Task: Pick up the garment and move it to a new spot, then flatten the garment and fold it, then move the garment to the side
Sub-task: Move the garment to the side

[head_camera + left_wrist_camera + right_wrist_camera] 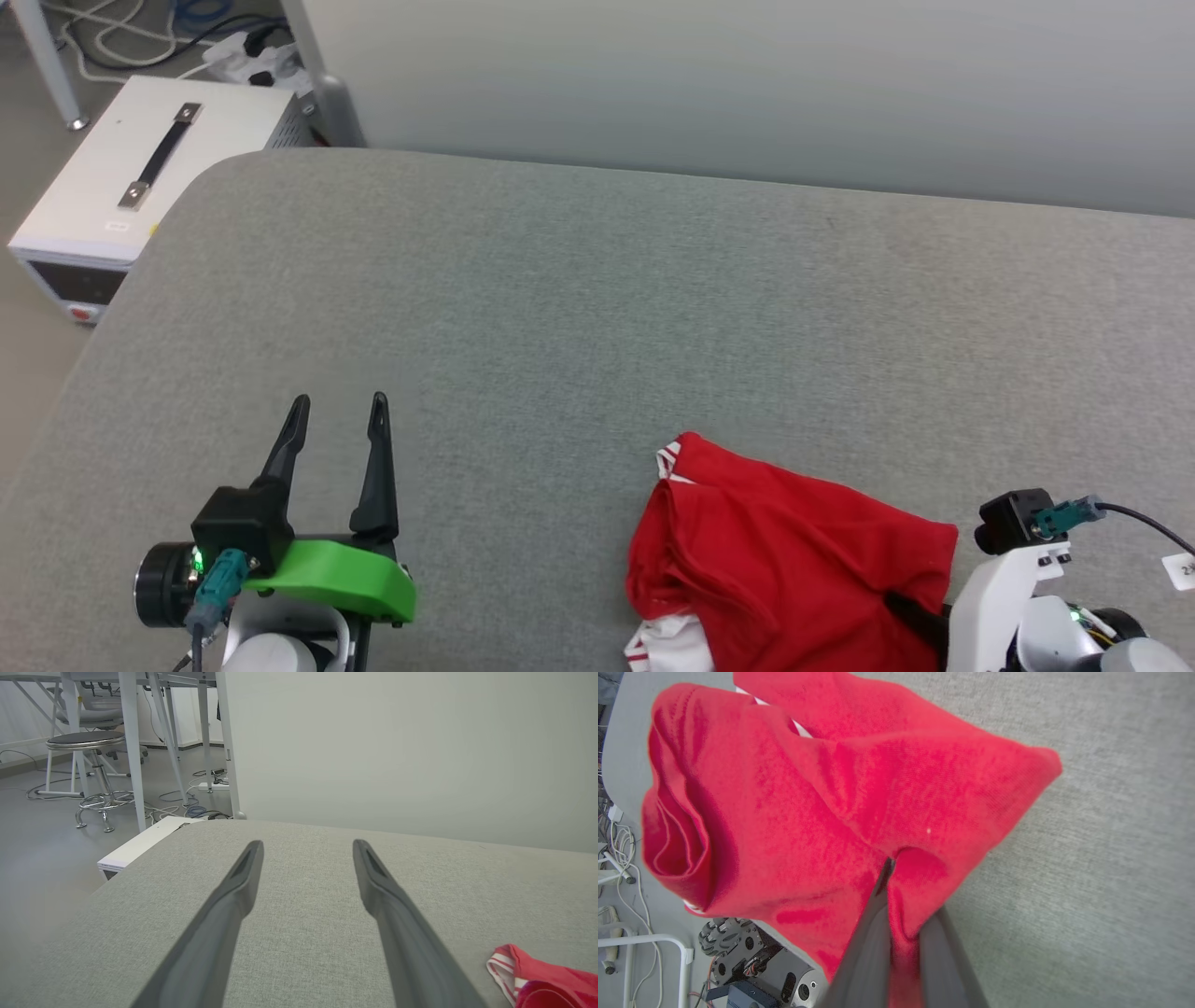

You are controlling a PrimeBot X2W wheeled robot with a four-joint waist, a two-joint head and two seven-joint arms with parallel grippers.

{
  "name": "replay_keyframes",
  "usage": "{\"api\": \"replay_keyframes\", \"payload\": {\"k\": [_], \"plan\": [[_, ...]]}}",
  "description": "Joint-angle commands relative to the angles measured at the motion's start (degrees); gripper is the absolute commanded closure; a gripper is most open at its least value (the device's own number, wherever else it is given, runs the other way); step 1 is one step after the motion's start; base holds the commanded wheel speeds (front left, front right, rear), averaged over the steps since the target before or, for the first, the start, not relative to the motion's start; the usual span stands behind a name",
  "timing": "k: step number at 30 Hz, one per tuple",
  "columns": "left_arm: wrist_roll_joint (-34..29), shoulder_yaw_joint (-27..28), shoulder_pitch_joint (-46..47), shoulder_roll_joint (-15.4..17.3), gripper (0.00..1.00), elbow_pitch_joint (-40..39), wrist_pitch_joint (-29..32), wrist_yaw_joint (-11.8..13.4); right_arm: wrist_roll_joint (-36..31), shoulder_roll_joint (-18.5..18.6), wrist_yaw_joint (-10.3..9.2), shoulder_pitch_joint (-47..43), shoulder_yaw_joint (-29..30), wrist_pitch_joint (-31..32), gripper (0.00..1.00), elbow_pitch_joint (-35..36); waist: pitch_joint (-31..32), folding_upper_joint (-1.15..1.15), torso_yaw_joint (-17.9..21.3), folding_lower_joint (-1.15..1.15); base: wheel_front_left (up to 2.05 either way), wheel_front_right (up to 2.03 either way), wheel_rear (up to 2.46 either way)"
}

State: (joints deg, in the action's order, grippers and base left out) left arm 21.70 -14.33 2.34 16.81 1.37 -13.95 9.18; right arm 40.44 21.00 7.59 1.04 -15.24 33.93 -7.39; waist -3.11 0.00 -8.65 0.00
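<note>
Pinching the garment (pixel 808 812), right jaws sit closed; left jaws stand wide.

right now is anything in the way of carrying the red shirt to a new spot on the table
Nothing visible does. The right end effector is shut on the garment at the near edge of the table; the left end effector sits open well to the left, apart from it.

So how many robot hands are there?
2. The left gripper is open at the lower left of the head view, apart from the shirt. The right gripper is shut on the shirt at the lower right.
</note>
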Motion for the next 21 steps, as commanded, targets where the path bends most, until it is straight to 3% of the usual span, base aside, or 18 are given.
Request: {"api": "replay_keyframes", "payload": {"k": [1, 12, 21], "plan": [[-0.49, -0.04, -0.80, 0.41, 0.00, -0.36, 0.31, 0.17, -0.59, 0.96, -0.10, -0.41, 0.57, 0.56, 1.00, 0.14, 2.35, 0.00, 4.50, 0.00, 0.00, 0.00, 0.00], [-1.08, -0.85, -0.17, 0.99, 0.00, -4.58, 1.11, 0.62, -2.46, 6.39, -0.10, 6.44, 1.65, 5.15, 1.00, 0.83, -3.39, 0.00, 18.31, 0.00, 0.00, 0.00, 0.00], [-3.21, -2.25, 6.11, 2.10, 0.00, -7.43, 2.93, -0.09, -5.45, 10.19, -0.10, 17.81, 3.44, 2.76, 1.00, -4.74, -12.03, 0.00, 24.05, 0.00, 0.00, 0.00, 0.00]]}}
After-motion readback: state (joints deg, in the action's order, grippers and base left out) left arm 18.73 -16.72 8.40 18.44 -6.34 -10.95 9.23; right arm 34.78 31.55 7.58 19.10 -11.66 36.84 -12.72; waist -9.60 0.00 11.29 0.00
